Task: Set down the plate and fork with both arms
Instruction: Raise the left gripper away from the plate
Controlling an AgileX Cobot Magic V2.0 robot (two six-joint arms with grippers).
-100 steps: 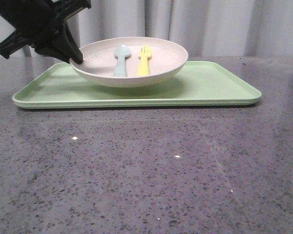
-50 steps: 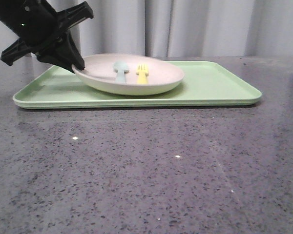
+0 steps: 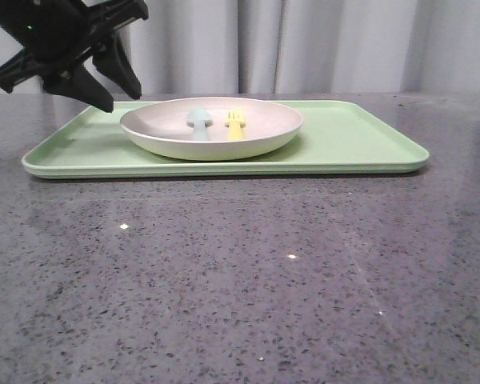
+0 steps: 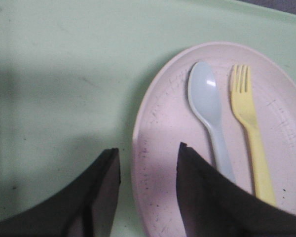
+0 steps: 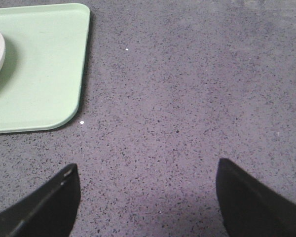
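Your left gripper [image 3: 104, 80] hangs released beside the plate [image 3: 212, 128]; the fork [image 3: 235, 125] lies inside, ready for your spread right gripper [image 5: 148, 197].

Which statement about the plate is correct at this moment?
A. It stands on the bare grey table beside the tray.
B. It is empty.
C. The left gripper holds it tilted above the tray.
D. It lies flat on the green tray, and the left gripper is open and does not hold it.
D: the plate sits level on the tray, and the left gripper is open, with its fingers clear of the rim.
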